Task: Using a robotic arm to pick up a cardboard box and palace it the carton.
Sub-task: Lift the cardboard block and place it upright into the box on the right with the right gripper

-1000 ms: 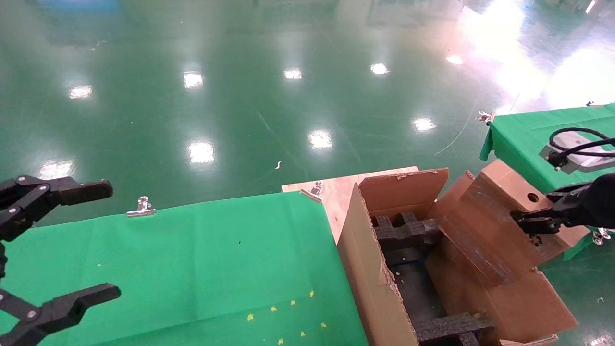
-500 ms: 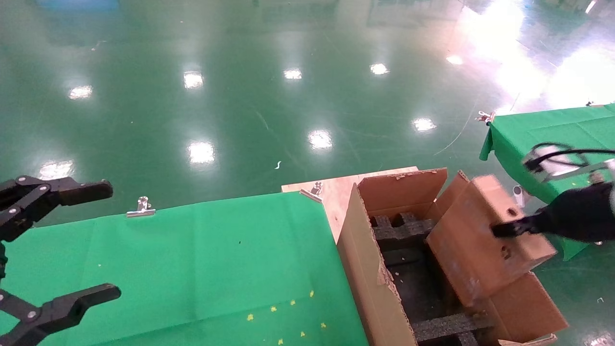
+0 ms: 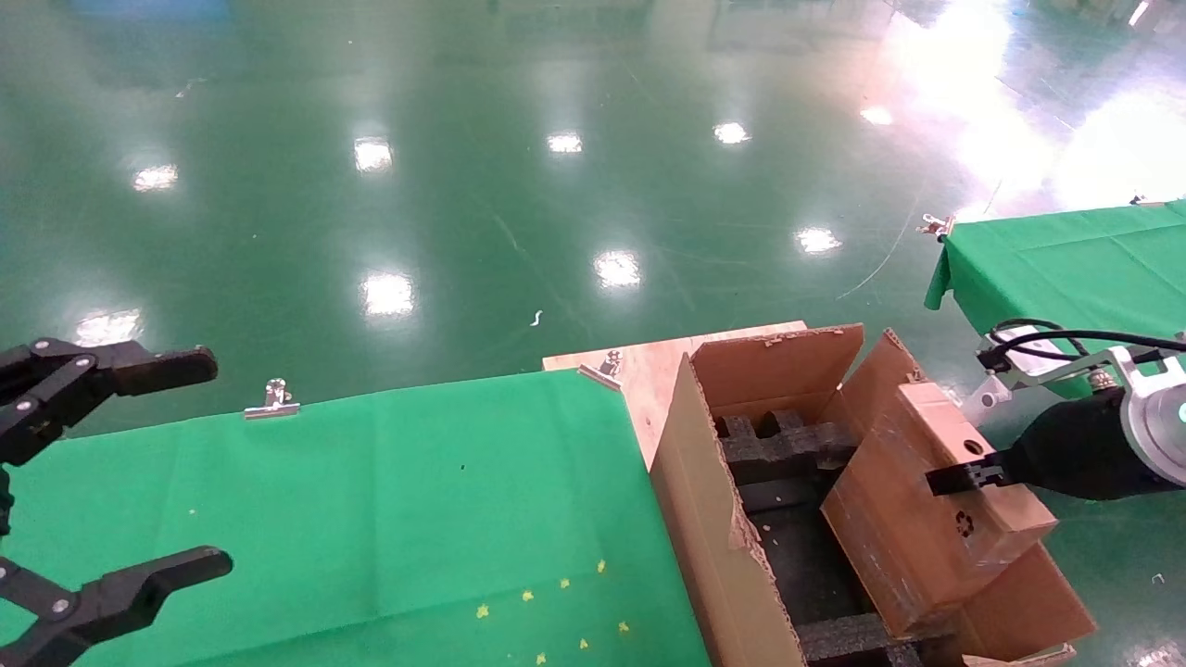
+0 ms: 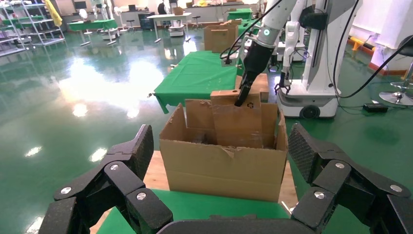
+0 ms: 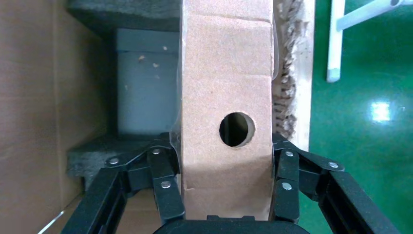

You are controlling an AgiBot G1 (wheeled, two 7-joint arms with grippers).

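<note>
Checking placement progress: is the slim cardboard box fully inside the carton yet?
Partly in: the cardboard box leans tilted, top above the carton rim, right gripper clamped on it.

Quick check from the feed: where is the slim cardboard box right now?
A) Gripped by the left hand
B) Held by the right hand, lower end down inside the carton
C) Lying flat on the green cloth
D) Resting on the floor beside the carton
B: the right hand clamps the cardboard box on both sides, its lower end already between the walls of the carton.
</note>
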